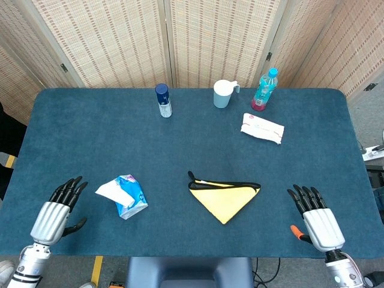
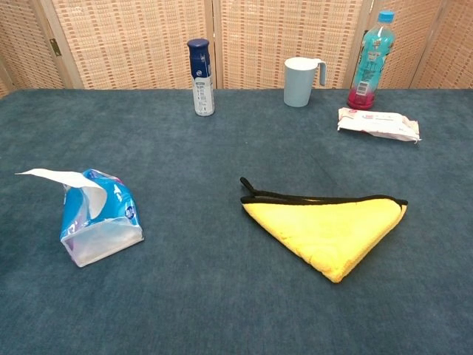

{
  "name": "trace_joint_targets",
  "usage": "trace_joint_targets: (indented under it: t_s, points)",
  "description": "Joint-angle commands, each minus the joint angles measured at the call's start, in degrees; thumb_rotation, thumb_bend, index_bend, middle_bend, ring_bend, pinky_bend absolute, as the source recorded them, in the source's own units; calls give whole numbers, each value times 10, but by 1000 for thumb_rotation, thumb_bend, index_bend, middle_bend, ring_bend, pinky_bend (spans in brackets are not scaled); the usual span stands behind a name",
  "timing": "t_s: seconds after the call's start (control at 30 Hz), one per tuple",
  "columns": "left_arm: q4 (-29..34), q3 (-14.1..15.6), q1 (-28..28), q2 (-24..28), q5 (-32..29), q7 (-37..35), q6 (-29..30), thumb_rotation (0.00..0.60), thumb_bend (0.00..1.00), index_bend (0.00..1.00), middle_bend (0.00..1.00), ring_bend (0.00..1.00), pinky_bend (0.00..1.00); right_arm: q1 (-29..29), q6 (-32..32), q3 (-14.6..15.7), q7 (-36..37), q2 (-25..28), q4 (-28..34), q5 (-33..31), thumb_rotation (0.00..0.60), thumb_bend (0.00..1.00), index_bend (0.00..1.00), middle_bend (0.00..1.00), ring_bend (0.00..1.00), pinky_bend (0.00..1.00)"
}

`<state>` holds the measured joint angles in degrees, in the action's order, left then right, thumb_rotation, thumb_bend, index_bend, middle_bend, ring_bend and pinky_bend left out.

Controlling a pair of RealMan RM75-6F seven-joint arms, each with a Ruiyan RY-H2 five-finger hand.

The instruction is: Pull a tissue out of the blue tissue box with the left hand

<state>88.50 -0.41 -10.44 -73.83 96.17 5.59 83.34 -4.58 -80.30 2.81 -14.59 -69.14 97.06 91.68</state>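
Dark blue carpeted counter (image 1: 180, 150) stands before woven beige screen panels (image 1: 198, 36). My left hand (image 1: 55, 213) rests beside the soft blue tissue box (image 1: 129, 197), fingers spread, holding nothing. My right hand (image 1: 318, 219) lies likewise spread and unladen.

1. We see both views evenly and brightly lit — soft, diffuse light with no harsh beam.
2. Shadows are faint: the yellow cloth (image 2: 329, 228) and the tissue box (image 2: 100, 218) cast only thin, soft edges on the table (image 2: 222, 310).
3. We find no glare on the matte table surface; the far bottle (image 2: 368, 61) shows small highlights.
4. Focus is sharp near and far — the head view bows slightly at its edges.
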Motion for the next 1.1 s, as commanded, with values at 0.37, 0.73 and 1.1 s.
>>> trace_joint_targets:
  t_s: [0.37,0.73,1.1]
  points:
    - [-3,-27,-63,-46,-50,42,-92,600,328,154,0,0,230,-2,6,1,-1,0,1,-3,600,172,0,0,0,0]
    - [-19,-41,-93,-80,-86,52,-128,600,374,214,0,6,246,-4,11,1,-2,-1,0,-5,600,171,0,0,0,0]
    - [-53,-41,-103,-109,-78,28,-114,600,593,571,61,64,287,-6,17,1,0,0,1,-9,600,171,0,0,0,0]
